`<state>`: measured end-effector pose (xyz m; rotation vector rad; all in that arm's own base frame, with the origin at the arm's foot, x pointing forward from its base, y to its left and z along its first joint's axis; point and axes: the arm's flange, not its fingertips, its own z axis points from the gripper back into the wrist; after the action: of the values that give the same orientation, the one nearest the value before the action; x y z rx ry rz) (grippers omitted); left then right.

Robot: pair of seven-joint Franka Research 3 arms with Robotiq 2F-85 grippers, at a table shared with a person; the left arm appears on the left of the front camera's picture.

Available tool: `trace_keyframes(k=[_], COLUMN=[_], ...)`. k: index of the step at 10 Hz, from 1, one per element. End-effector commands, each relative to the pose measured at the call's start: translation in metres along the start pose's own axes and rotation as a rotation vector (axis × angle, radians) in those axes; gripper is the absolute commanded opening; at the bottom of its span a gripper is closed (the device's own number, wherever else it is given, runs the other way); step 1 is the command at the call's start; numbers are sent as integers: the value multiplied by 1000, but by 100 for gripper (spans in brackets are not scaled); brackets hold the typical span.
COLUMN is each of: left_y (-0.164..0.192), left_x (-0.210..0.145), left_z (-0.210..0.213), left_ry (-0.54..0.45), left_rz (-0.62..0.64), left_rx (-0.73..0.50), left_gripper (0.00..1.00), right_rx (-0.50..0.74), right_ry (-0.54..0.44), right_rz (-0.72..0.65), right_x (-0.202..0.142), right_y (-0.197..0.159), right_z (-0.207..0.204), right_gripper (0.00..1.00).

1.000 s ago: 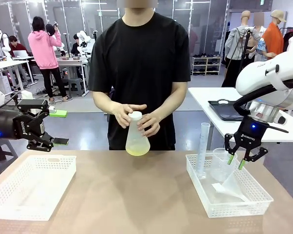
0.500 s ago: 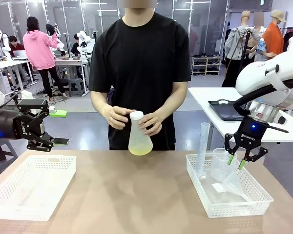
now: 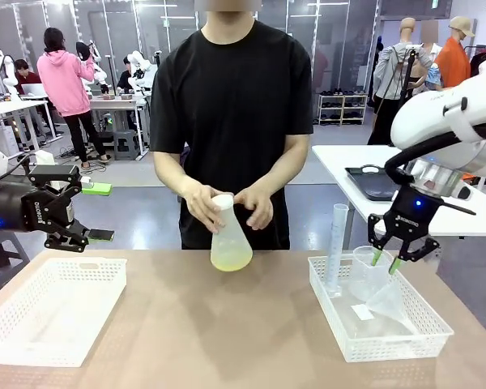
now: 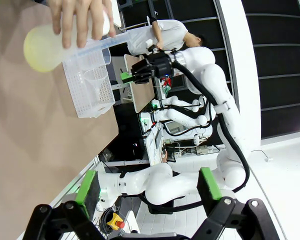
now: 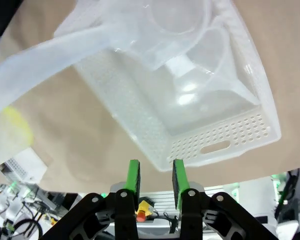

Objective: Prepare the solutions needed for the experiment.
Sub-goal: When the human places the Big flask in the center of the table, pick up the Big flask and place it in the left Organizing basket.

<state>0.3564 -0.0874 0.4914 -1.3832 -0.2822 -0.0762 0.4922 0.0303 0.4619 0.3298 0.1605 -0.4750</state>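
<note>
Two tools: your left tool (image 3: 98, 212) is spread wide and holds nothing, off the desk's (image 3: 227, 340) far left corner, beyond the left basket (image 3: 32, 324).
Right tool: your right tool (image 3: 385, 263) has its pads narrowly apart with nothing between them, over the right basket (image 3: 437, 324), just beside the beaker (image 3: 364, 267).
Solution: the solution (image 3: 231, 259) is a shallow yellow-green layer in the frosted flask (image 3: 227, 235), at the desk's far middle.
Person: both hands (image 3: 201, 203) grip the flask's neck.
Right basket: upright cylinder (image 3: 338, 243), beaker, funnel (image 3: 386, 304).

Left pincer (image 3: 99, 211) wide, right pincer (image 3: 385, 261) narrow
</note>
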Motion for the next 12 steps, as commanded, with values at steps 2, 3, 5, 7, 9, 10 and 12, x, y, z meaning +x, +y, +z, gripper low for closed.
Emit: trace_keyframes(k=[2,3,5,7,9,10,12], left_y=[-2,-2,-2,-2,-2,-2,-2], left_x=[1,1,1,1,1,1,1], left_z=[-1,-1,-1,-1,-1,-1,-1], left_ry=[-8,-8,-8,-8,-8,-8,-8], left_rz=[-6,-6,-6,-6,-6,-6,-6], left_rx=[0,0,0,0,0,0,0], left_gripper=[100,100,100,100,100,100,100], right_rx=[272,374,509,672,793,851,946], right_ry=[12,33,34,37,64,91,119], right_rz=[149,165,254,360,483,510,482], right_x=[-47,-60,-79,-95,-106,-110,-110], right_y=[-2,-5,-11,-22,-29,-32,-39], right_z=[16,21,30,39,44,44,43], right_gripper=[36,39,59,79,99,89,89])
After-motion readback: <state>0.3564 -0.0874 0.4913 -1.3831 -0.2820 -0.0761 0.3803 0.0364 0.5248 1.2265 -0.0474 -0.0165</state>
